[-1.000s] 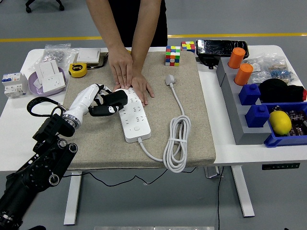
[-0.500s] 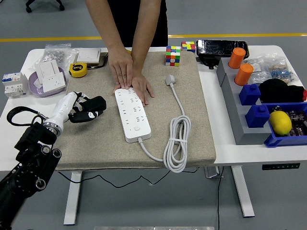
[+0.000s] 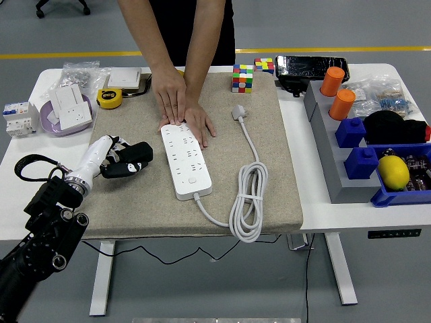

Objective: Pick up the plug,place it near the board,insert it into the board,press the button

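Left hand hovers low over the beige mat, just left of the white power strip, black fingers closed on a small black plug. Right hand not in view.

The strip's own white plug lies on the mat well right of the strip's far end, unplugged, its white cord running toward the near edge into a loose coil and back to the strip's near end. A person's hands press flat on the strip's far end, pinning it.

Handling, judged: plug is small, rigid, light, smooth plastic, likely slippery; best taken across the body's flat sides, prongs left free. Cord is soft but springy. Strip should stay put while pinned.

Room: the held plug is already just left of the strip; open mat lies around the white plug and between cord and strip. Cube puzzles sit just beyond the white plug, near the mat's far edge. Bins on the tabletop stand well to the right, clear of the path.
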